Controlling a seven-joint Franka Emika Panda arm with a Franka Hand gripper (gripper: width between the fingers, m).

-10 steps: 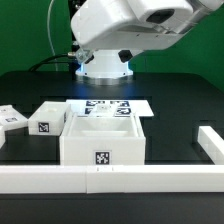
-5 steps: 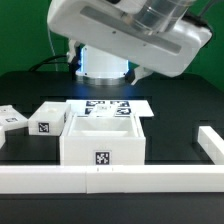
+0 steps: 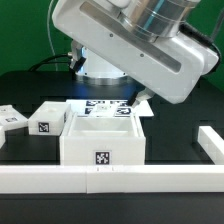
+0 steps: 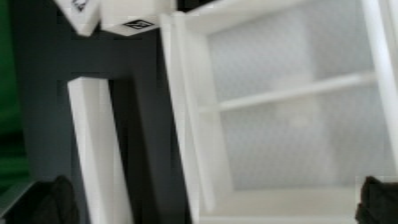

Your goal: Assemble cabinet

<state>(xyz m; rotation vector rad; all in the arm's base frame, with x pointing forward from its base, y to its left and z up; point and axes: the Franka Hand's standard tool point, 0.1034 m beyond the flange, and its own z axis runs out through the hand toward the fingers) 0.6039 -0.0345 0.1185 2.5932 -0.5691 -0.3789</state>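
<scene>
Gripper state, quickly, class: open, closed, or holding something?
Gripper: open, jaws spread wide, holding nothing.

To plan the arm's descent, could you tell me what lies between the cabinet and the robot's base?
The marker board lies flat between the cabinet and the robot's base; the exterior view shows it.

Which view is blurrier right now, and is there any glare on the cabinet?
Wrist view: the whole picture is soft and smeared, and the edges of the large white boxy plastic cabinet are fuzzy. Exterior view: the cabinet is sharp and evenly lit with no glare, and only the near white robot arm at the top is blurred.
</scene>
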